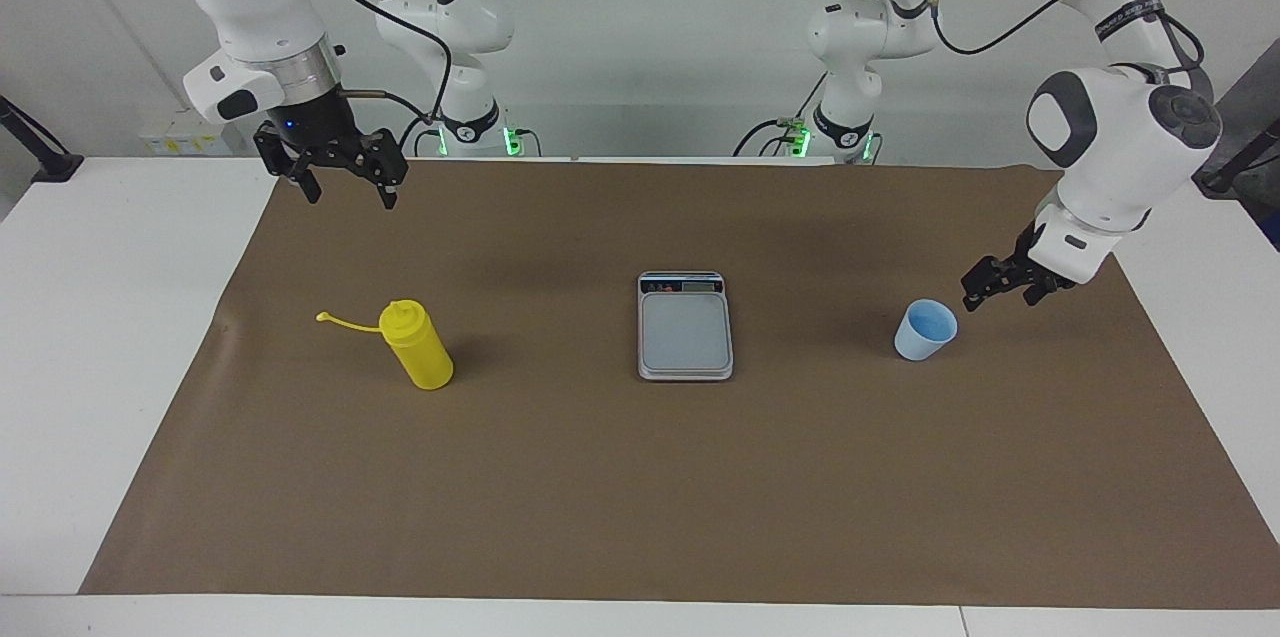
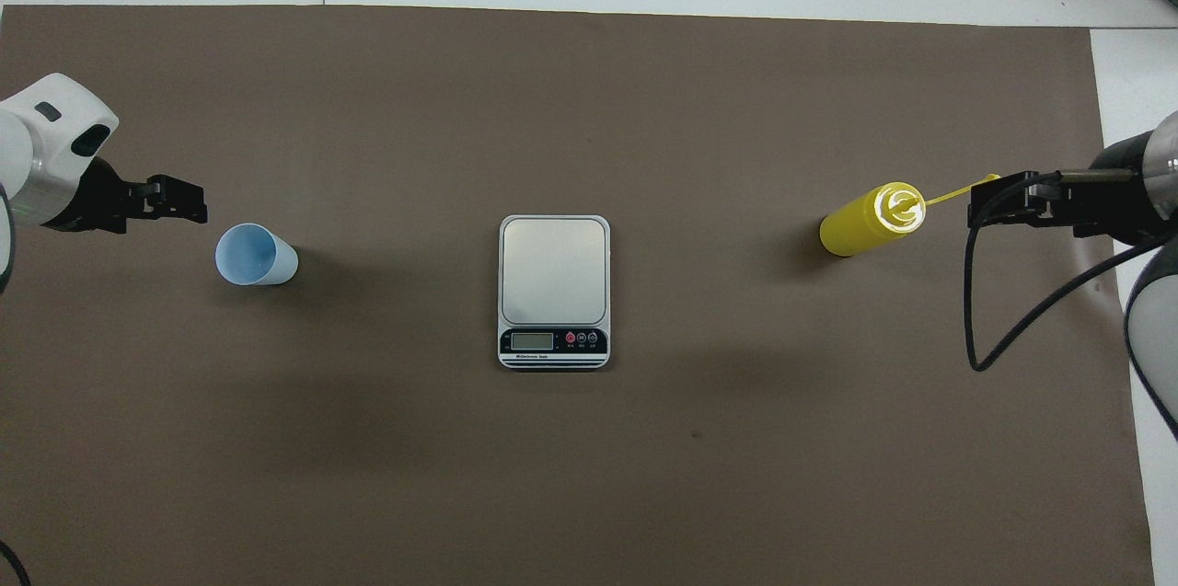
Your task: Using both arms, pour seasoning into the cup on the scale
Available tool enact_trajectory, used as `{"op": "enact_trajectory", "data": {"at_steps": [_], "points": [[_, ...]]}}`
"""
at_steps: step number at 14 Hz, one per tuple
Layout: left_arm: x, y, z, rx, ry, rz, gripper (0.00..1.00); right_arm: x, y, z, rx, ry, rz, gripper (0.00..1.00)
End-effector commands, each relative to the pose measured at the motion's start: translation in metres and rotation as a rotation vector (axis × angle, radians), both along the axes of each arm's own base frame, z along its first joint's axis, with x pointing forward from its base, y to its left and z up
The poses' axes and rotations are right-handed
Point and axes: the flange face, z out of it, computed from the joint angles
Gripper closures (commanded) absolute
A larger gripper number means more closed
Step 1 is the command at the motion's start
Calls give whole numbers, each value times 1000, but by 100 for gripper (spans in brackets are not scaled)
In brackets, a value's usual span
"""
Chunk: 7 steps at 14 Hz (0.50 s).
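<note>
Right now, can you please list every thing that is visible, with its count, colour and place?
brown mat: one, brown, covers most of the white table.
scale: one, silver-grey, on the mat at its middle, plate bare, display strip on the edge nearer to the robots.
cup: one, pale blue, upright on the mat toward the left arm's end, apart from the scale.
seasoning bottle: one, yellow, upright on the mat toward the right arm's end, cap strap sticking out sideways.
left gripper: one, black, open, higher than the cup and to its side, not touching it.
right gripper: one, black, open, raised over the mat's edge nearest the robots; this arm waits.
</note>
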Motion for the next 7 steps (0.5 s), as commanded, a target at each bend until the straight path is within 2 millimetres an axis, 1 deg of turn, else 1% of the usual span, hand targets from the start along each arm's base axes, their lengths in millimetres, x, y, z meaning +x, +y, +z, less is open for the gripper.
{"op": "enact_trajectory", "data": {"at_steps": [1, 2, 3, 4, 5, 7], "points": [[-13, -8, -29, -11, -20, 60, 0, -5, -2, 0, 19, 3, -8, 0], [-15, -14, -30, -10, -12, 80, 0, -5, -2, 0, 19, 1, -6, 0], [-19, -14, -31, -10, 2, 80, 0, -5, -2, 0, 19, 1, -6, 0], [-24, -14, -38, -10, 11, 82, 0, -5, -2, 0, 19, 1, -6, 0], [-27, -15, -39, -9, 14, 80, 0, -5, -2, 0, 19, 1, -6, 0], [-41, -12, -53, -8, 20, 82, 0, -5, -2, 0, 19, 1, -6, 0]]}}
